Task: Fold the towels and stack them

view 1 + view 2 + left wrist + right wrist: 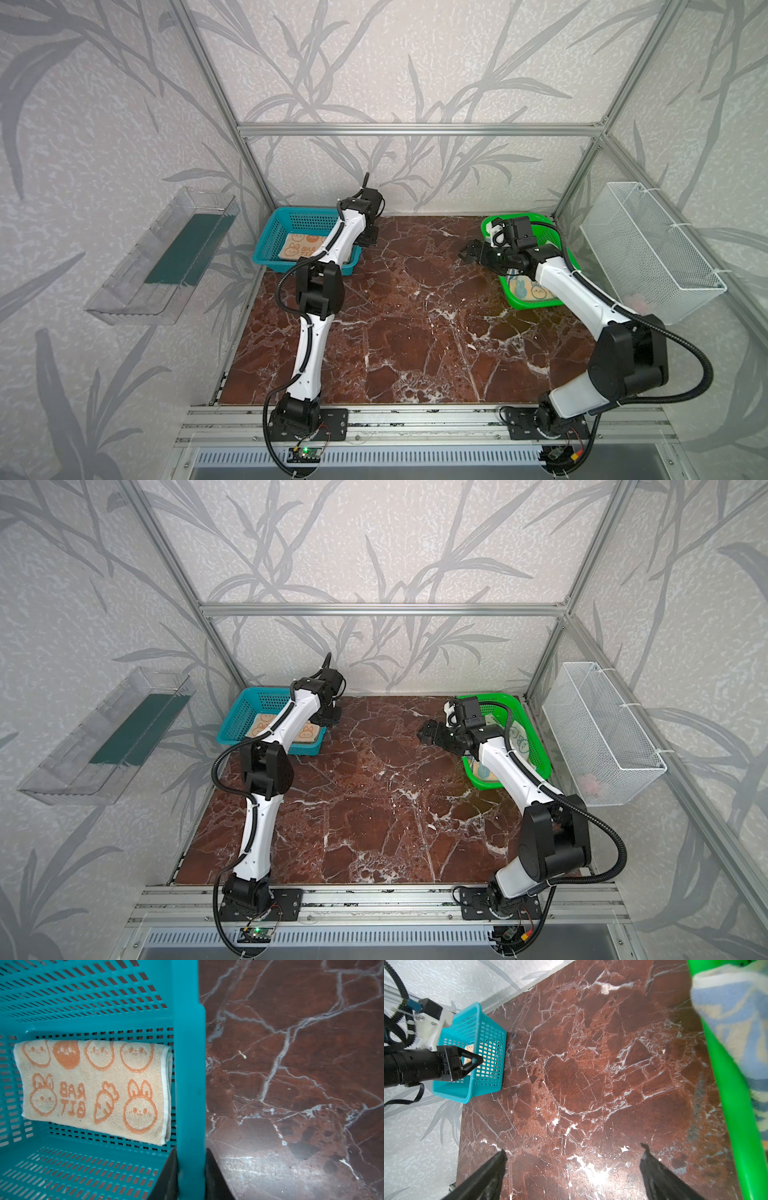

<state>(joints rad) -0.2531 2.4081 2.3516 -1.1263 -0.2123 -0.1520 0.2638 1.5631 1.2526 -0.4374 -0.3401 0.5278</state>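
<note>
In a top view, a folded peach towel [301,249] lay in a blue basket [303,217] left of centre, and a cream-and-blue towel [528,291] lay in a green basket [536,306] at right. The left wrist view showed the left tool [191,1151] pinching the blue basket's rim. The right wrist view showed the right tool [573,1151] spread wide above the marble table [591,1064].
</note>
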